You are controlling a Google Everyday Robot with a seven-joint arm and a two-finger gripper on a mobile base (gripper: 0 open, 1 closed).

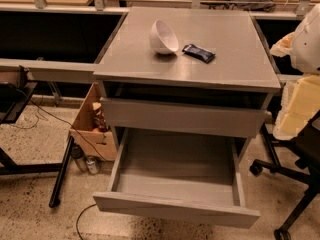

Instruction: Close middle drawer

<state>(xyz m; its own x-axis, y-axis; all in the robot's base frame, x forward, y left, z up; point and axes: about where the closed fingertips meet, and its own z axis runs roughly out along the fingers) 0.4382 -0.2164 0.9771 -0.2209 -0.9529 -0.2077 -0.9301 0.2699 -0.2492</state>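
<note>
A grey three-drawer cabinet stands on a speckled floor, seen from above and in front. The middle drawer (175, 180) is pulled far out toward the near side, its plain grey inside bare and its flat front panel (175, 211) lowest in the view. Above it the taller-fronted drawer (182, 118) sits almost shut. On the worktop (135, 66) a white bowl (163, 36) lies tipped on its side, just beside a dark packet (198, 53).

The claw's state cannot be told. A white rounded shape (309, 36) at the far right edge may be part of the arm.

The drawer looks stiff, light and empty, and likely slides easily. With no handle, it needs no hold: a flat push on the middle of the front panel should keep it from skewing. The smooth face may be slippery, so an off-centre push could glance away.

Near the front the floor is open. An office chair (300, 156) crowds the right side; a cardboard box (92, 129), cans (86, 163) and a black leg (62, 171) sit to the left.
</note>
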